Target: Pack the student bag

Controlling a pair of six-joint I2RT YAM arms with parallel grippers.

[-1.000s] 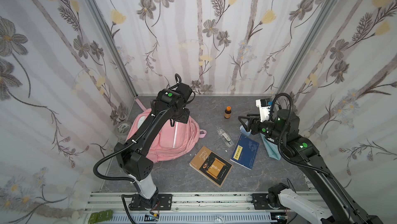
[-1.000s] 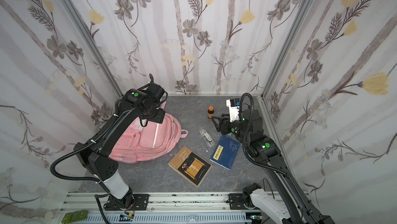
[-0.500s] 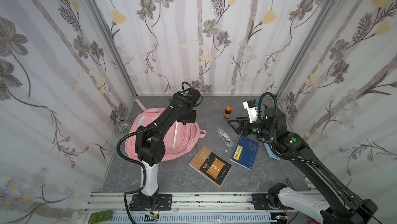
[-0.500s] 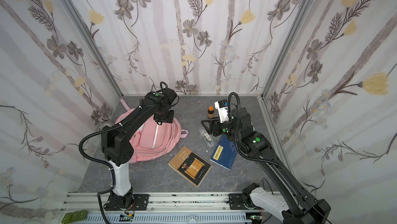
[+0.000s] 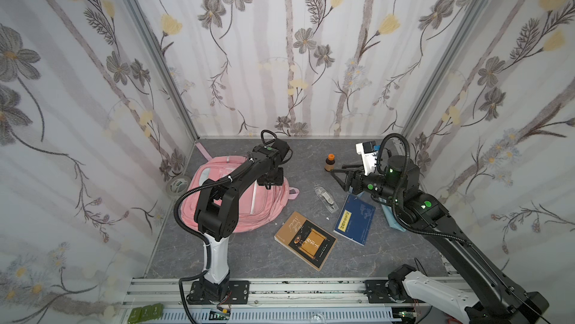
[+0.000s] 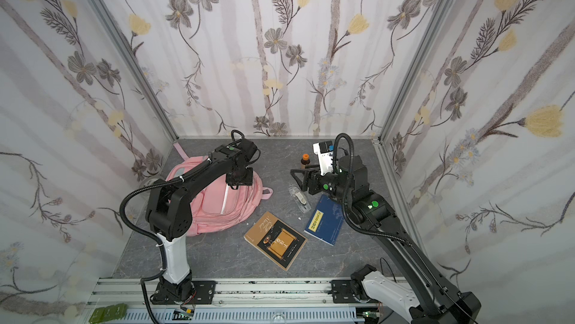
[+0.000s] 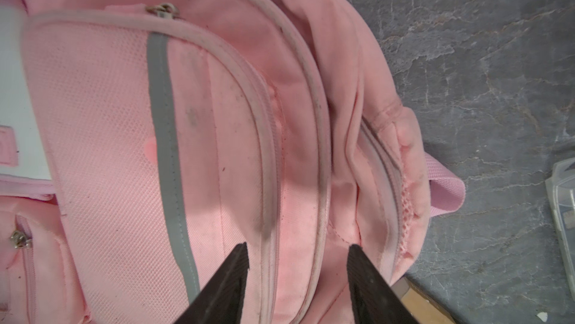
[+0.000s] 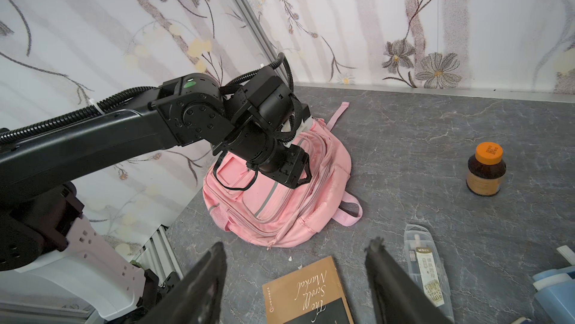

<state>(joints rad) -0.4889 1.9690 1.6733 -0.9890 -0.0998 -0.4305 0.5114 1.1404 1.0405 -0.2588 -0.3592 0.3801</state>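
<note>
Flowered wallpaper closed round a grey marbled table (image 5: 249, 263). The left gripper (image 7: 297, 252), jaws apart and empty, hung low over a zipper seam of the student bag (image 7: 217, 114), which lay flat toward the table's left rear. Closing there would likely pinch only loose fabric — a zipper pull (image 7: 163, 11) sat well off — and a lift might drag the soft bag unopened. The right gripper (image 8: 297, 244), also spread and empty, pointed at the bag from the table's right side, raised off the surface. The left arm bent over the bag, wrist turned down; the right stretched forward, roughly level.
</note>
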